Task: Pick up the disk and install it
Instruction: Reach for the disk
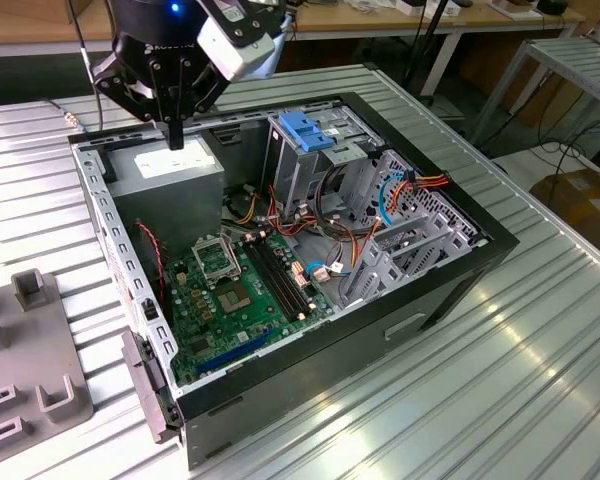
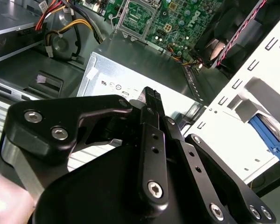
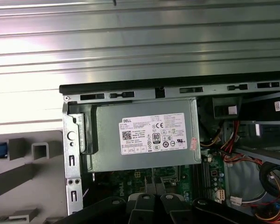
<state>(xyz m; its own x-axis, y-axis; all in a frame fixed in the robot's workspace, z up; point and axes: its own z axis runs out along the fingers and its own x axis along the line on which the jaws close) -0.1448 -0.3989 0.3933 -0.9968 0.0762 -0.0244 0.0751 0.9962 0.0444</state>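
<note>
One arm, one opened-up PC case, so there's not much going on here. Starting at the exterior view's left, a grey holder block (image 1: 35, 390) sits on the ribbed metal counter (image 1: 540, 380) just beside the PC case (image 1: 430, 300). The second wrist view catches a strip of blue plastic beyond the case's slotted side wall. It looks like a rail of the disk (image 2: 270, 137), though so little of it shows that it's hard to be sure. Either way it's outside the case and well apart from the jaws. Next along, the arm (image 1: 145, 45) hangs over the case's back corner with the jaws pinched together and nothing between them. The tips point straight down at the white label on the power supply (image 1: 165, 175), and there's no telling whether they actually touch it. Moving right, the green motherboard (image 1: 240, 290) lies flat in the bottom of the case. Then comes the metal drive cage (image 1: 310, 170) with its blue latch (image 1: 305, 130) on top, and a bundle of red and orange cables (image 1: 420, 183) runs toward the far wall. The counter carries on past the case on the exterior view's right.
</note>
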